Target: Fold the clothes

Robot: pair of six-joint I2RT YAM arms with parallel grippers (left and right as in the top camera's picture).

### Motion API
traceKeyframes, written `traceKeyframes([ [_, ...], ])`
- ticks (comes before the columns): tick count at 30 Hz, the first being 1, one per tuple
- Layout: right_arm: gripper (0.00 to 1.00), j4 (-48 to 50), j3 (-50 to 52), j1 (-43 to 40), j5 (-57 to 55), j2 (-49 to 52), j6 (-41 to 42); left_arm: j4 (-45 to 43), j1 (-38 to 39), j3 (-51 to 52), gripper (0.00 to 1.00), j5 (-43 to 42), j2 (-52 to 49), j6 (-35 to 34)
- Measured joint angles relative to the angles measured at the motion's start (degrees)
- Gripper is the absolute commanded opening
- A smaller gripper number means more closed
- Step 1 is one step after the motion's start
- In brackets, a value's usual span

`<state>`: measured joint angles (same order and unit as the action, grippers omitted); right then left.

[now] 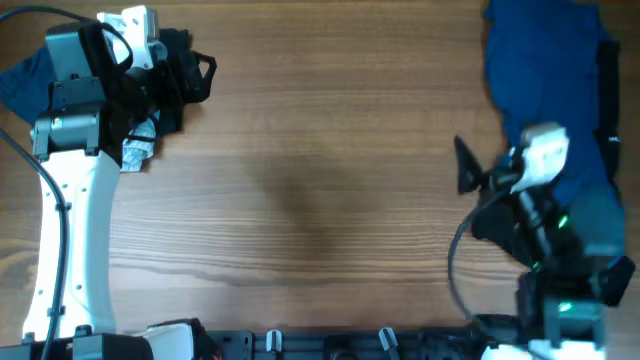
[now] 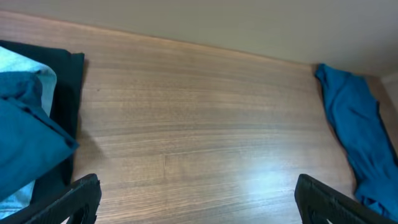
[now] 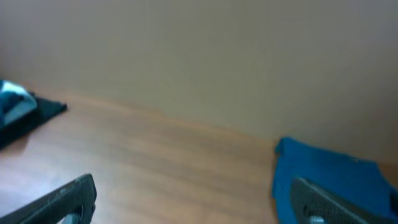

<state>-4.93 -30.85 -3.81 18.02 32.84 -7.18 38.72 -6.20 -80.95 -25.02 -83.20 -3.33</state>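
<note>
Crumpled blue cloth garment (image 1: 540,60) lies just beside my right claw (image 3: 193,188), well apart from my left claw (image 2: 196,190). Both claws gape, empty. Risk: pinching one layer only, so it drags bunched instead of spreading flat.

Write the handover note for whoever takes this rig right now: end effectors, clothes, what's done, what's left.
Left end effector: open, holding nothing, over the dark clothes at the far left corner of the table.
Right end effector: open, holding nothing, beside the blue garment at the far right.
A second blue piece lies on the dark clothes; folded or not, I cannot tell.
Done: nothing clearly folded; the blue garment looks crumpled.
Left: take a garment, spread it on the table, fold it, repeat.
</note>
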Motion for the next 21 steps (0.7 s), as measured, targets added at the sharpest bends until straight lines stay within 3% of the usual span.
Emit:
traceKeyframes([
  [5, 1.0, 10.38, 16.85, 0.0, 0.0, -10.69, 1.84, 0.04, 0.0, 0.0, 1.0, 0.0, 0.02, 0.0],
  [10, 1.0, 12.28, 27.34, 1.38, -0.31, -20.44, 3.08, 0.13, 0.0, 0.0, 1.0, 0.0, 0.02, 0.0],
  [21, 1.0, 6.05, 30.4, 5.29, -4.63, -30.27, 3.3, 0.11, 0.0, 0.0, 1.0, 0.0, 0.02, 0.0],
])
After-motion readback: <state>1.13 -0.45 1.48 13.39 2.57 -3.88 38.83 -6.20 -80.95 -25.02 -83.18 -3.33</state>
